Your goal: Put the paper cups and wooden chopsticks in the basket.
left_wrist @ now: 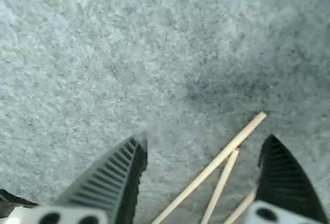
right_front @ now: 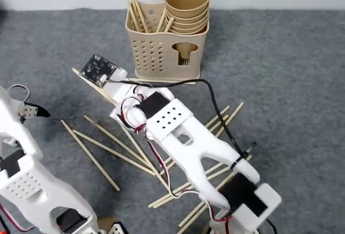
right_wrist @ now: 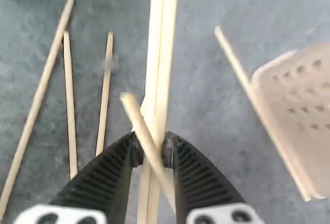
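A beige slotted basket (right_front: 156,53) stands at the back of the grey carpet with stacked paper cups (right_front: 187,8) and a few wooden chopsticks (right_front: 137,13) inside. My right gripper (right_wrist: 153,149) sits low just left of the basket (right_wrist: 304,105), shut on a pair of chopsticks (right_wrist: 160,53) that point away from it; a third chopstick (right_wrist: 144,131) lies slanted across its jaws. My left gripper (left_wrist: 206,140) hangs open over the carpet at the far left (right_front: 35,110), with the ends of loose chopsticks (left_wrist: 221,157) below it.
Several loose chopsticks (right_front: 105,146) lie scattered on the carpet between the arms, and more (right_front: 218,123) lie under and to the right of the right arm. One chopstick (right_front: 161,80) rests along the basket's front base.
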You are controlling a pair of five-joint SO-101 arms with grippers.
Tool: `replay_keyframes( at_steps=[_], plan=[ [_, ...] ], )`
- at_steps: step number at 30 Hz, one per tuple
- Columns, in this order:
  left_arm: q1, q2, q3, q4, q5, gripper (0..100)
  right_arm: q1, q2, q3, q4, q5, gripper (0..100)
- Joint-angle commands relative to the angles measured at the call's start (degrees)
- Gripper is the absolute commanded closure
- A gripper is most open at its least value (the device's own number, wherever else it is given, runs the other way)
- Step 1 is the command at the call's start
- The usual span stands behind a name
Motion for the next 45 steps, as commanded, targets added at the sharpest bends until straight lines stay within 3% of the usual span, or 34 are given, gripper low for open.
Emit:
replay_keyframes(
  at_steps=[1, 6, 20, 26, 31, 38, 45],
  plan=[
    [-0.3, -4.2, -0.1, 1.3, -0.5, 67, -0.3, -5.5, -3.3, -1.5, 0.0, 99.1],
    [-0.2, -4.1, 0.0, 1.3, -0.5, 67, -0.3, -8.0, -3.3, -3.7, 0.0, 99.1],
    [-0.3, -4.1, 0.0, 1.3, -0.5, 67, -5.1, -9.7, -3.3, -32.6, 0.6, 99.1],
    [-0.3, -4.1, 1.9, 1.3, -0.5, 67, -5.3, -9.3, -3.0, -43.1, 10.8, 99.1],
    [-0.3, -4.1, 6.2, 1.2, -0.4, 67, -5.1, -8.0, -3.1, -53.6, 14.3, 99.1],
    [-0.3, -4.2, 6.8, 1.2, -0.4, 67, 1.1, -2.8, -3.3, -67.2, 22.1, 99.1],
    [-0.3, -4.2, 6.8, 1.2, -0.4, 67, 11.7, 5.8, -3.3, -81.3, 21.8, 99.1]
  ],
)
